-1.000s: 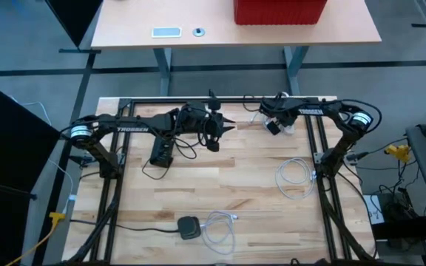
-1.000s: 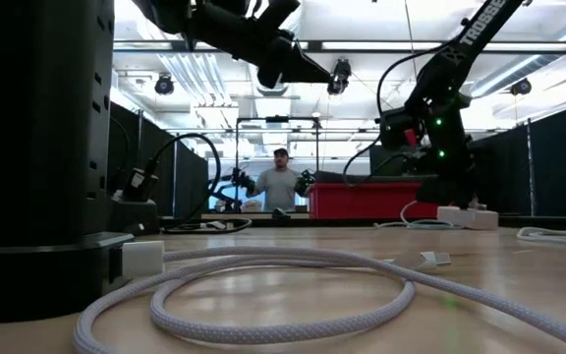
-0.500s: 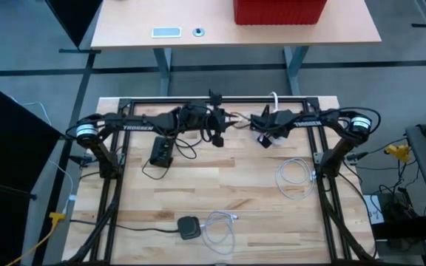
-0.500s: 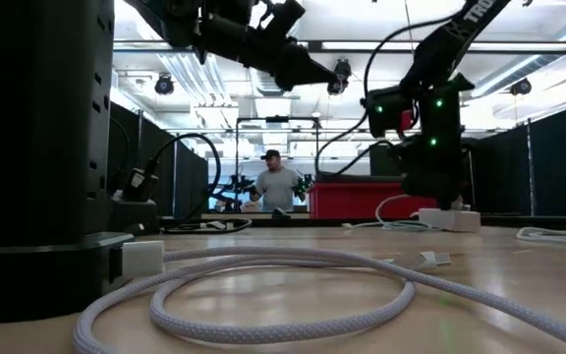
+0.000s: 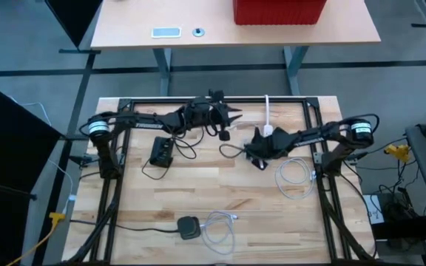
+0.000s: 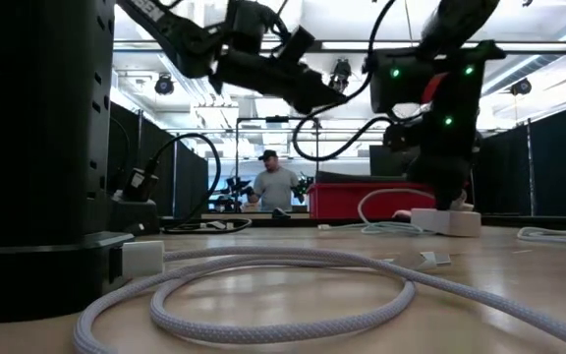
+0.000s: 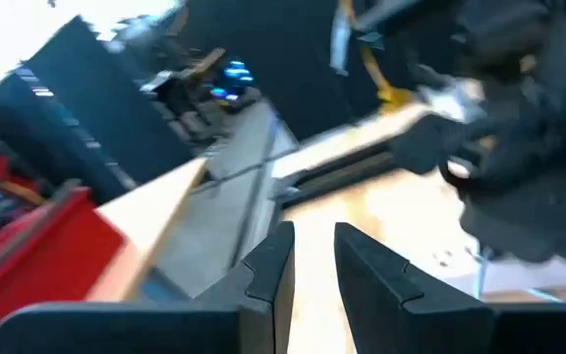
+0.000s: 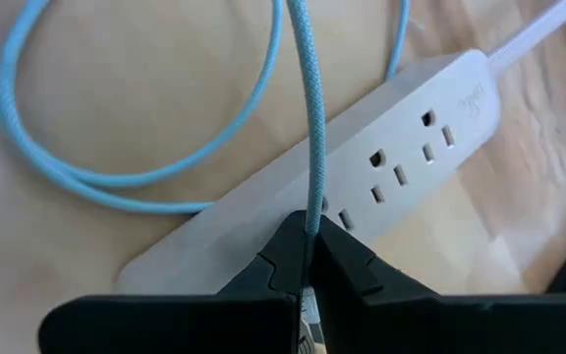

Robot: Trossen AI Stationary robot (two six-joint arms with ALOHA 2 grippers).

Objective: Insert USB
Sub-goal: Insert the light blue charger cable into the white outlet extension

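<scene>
USB cable [image 8: 308,118], blue and braided, is pinched in the right gripper [image 8: 311,258], whose jaws are clamped narrowly on it just above a white power strip [image 8: 391,187]. In the right wrist view the cable runs from the jaws across the strip and loops on the wood beside it. I cannot tell where its plug end is.

From above, the right gripper [image 5: 261,148] sits right of the table's [image 5: 198,185] centre, with the strip [image 5: 268,118] lying toward the far edge. The left gripper [image 5: 228,118] hovers at far centre, well apart from the right one; its jaws stand a little open with nothing between them, as its fingers [image 7: 268,270] show in the left wrist view.

Among the cables on the table are the blue one, a white coil [image 5: 294,177] at the right, and a second white coil [image 5: 217,227] at the near edge beside a dark puck [image 5: 189,226]. One black box [image 5: 160,152] lies on the left.

One red bin [image 5: 279,10] stands on the far table; its contents cannot be seen. One person [image 6: 267,183] shows in the room behind.
</scene>
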